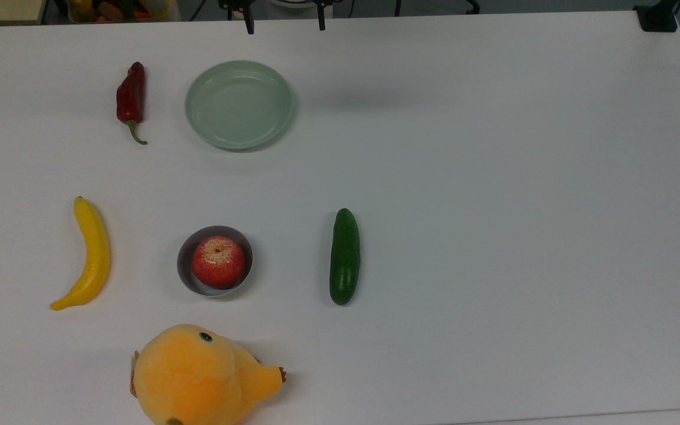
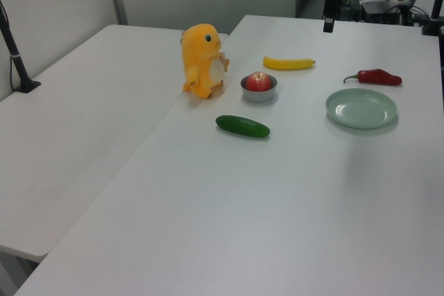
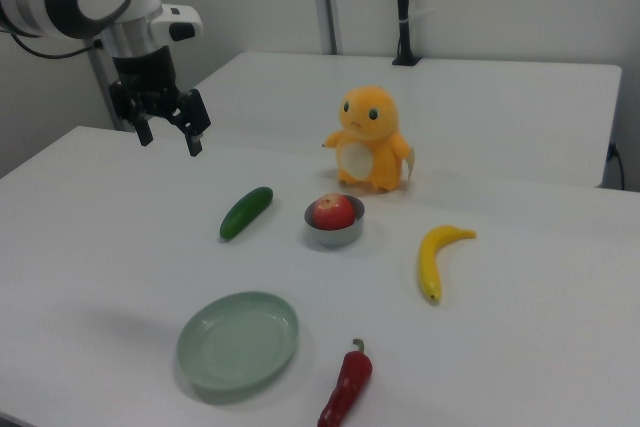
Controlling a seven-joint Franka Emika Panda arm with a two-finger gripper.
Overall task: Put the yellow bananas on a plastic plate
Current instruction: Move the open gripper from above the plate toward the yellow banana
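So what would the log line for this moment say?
stage: not started | claw: open, in the air, holding nothing | banana: on table, untouched | plate: bare

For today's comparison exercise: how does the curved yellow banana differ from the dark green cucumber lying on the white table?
The curved yellow banana is bright yellow, the dark green cucumber dark green. The banana bends and tapers to pointed ends; the cucumber is nearly straight with rounded ends. In the top view the banana lies left of the small grey bowl, the cucumber right of it. Both lie flat, similar in length.
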